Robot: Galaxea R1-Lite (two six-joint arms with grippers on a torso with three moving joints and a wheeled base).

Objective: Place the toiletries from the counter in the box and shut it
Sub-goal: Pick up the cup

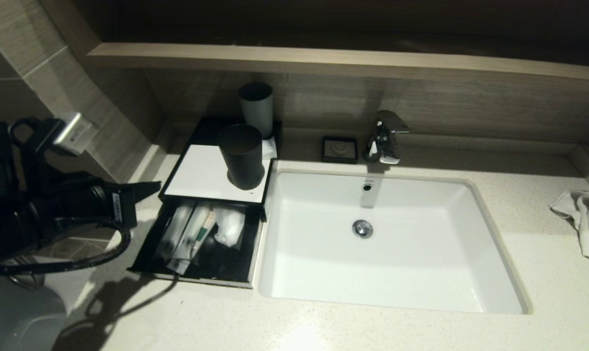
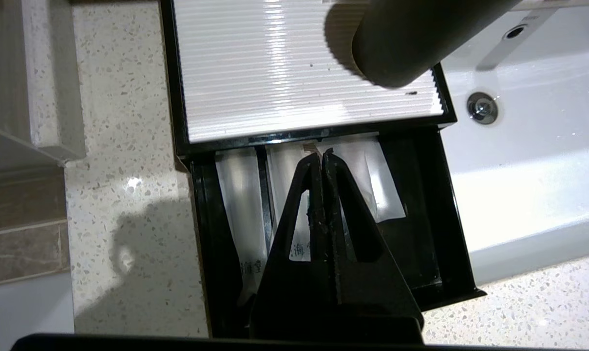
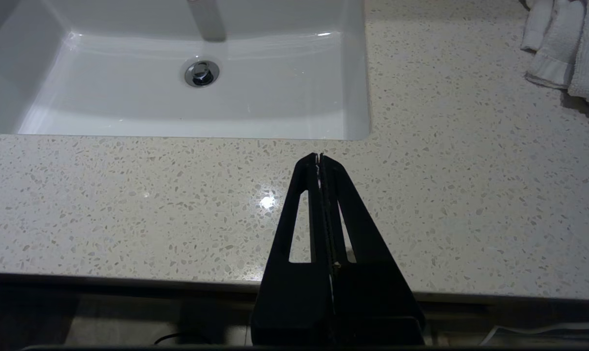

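We judge the three toiletries (image 1: 197, 234) light, soft and slippery, but all already lie in the pulled-out drawer (image 1: 197, 243) of the box (image 1: 214, 173), so its stiff front edge is where we would push. Our left hand (image 2: 322, 155) hovers above the drawer, fingers pressed together and empty. Our right hand (image 3: 319, 157), likewise closed and empty, hangs over the speckled worktop (image 3: 128, 195), a slick surface, beside the sink (image 1: 396, 243) in a dim bathroom.
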